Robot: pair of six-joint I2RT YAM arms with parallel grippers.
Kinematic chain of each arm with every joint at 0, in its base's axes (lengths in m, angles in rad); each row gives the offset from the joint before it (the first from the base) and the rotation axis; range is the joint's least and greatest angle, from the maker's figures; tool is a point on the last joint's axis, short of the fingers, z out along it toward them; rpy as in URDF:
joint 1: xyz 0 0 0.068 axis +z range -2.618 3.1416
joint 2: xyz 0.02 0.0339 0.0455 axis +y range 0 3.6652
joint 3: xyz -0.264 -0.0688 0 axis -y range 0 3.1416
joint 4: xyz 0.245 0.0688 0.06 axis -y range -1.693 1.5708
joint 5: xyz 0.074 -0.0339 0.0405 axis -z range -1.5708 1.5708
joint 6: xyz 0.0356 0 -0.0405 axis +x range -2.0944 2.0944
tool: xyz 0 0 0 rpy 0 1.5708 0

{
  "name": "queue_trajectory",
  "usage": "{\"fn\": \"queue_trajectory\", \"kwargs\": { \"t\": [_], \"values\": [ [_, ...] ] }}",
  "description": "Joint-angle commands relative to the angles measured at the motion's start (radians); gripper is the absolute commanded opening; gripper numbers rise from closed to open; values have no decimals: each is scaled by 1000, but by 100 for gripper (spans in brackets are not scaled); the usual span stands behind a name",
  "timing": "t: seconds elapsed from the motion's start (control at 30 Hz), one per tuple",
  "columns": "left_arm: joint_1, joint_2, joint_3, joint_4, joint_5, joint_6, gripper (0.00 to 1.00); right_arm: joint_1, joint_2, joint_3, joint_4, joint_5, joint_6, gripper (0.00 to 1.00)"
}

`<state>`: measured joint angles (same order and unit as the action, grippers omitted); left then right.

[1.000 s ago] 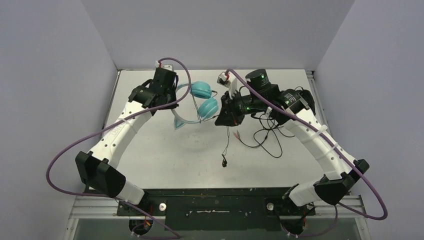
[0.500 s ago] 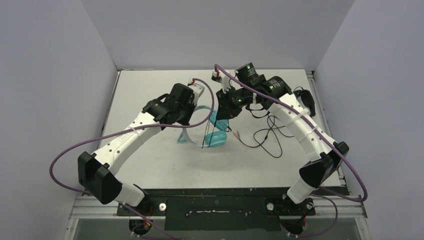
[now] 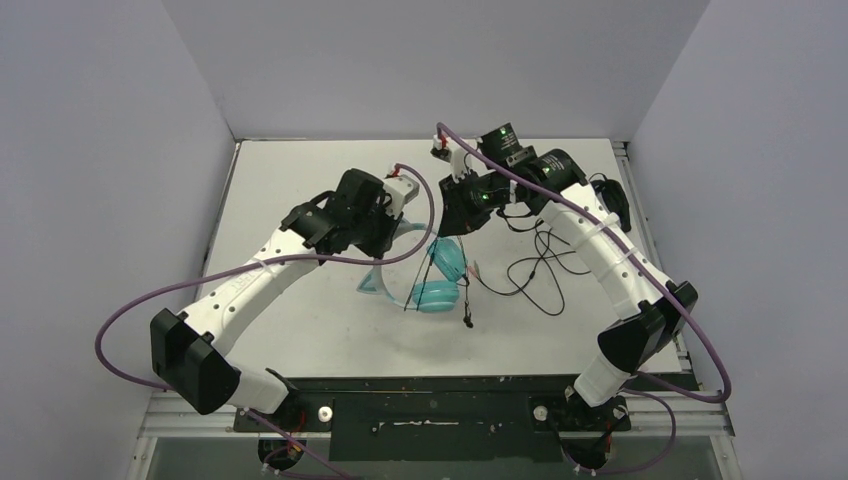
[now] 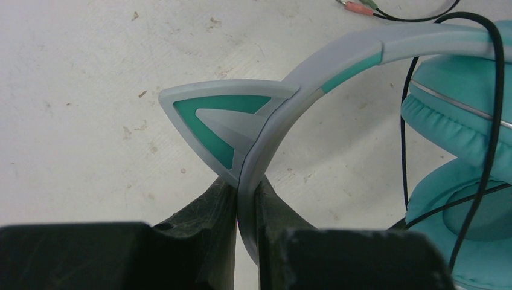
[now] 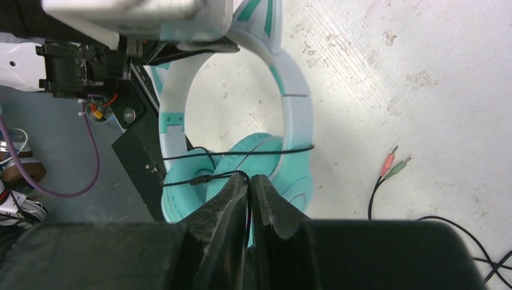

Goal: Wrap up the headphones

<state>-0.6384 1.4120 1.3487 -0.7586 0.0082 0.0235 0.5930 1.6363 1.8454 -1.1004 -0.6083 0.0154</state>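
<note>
From above, the teal headphones (image 3: 440, 275) are just left of the tangle of black cable (image 3: 535, 265) lying on the desk (image 3: 300, 180). They look carried rather than resting, with both ear cups hanging low. The left tool (image 3: 392, 232) is on the side of them away from the tangle, and the right tool (image 3: 452, 228) is on the side nearer it. The headphones' own thin cable (image 3: 464, 300) dangles to a plug.

At the left wrist, the left tool (image 4: 246, 193) is clamped flat on the pale headband (image 4: 338, 57), right at the root of a cat-ear point (image 4: 211, 115). This band looks like stiff, light plastic with a smooth finish, so it probably could swivel in a narrow pinch. The base of the ear gives a natural stop. The ear cup (image 4: 459, 121) is padded and soft — a poor place to grip.

At the right wrist, the right tool (image 5: 250, 184) is nipped shut on the cable (image 5: 199, 179), which already crosses the cups. The tangle's pink and green jack plugs (image 5: 395, 160) lie off to one side. The cable is limp and slight — it will go wherever tension leads it and probably slip off the rounded cups if slack. It is best drawn taut, gently, since hard pulls could strain its joint at the cup.
</note>
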Motion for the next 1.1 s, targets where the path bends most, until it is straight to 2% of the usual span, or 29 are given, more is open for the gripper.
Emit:
{"fn": "queue_trajectory", "kwargs": {
  "t": [0.0,0.23,0.37,0.47,0.7,0.8,1.07],
  "values": [
    [-7,4,17,-20,123,14,0,-18,7,-1,94,8,14,9],
    [-7,29,51,-58,199,-7,0,-30,0,-52,110,8,-3,9],
    [-7,29,63,-84,195,-53,0,-50,-23,-118,131,26,-9,10],
    [-7,34,84,-117,115,-81,0,-60,-39,-142,135,27,-8,14],
    [-7,69,115,-190,2,-68,0,-62,-47,-156,113,-10,26,8],
    [-7,97,137,-223,-67,-67,0,-63,-39,-145,81,-22,32,0],
    [-8,101,162,-202,-222,-103,0,-63,-40,-145,39,-92,78,0]
  ]
}}
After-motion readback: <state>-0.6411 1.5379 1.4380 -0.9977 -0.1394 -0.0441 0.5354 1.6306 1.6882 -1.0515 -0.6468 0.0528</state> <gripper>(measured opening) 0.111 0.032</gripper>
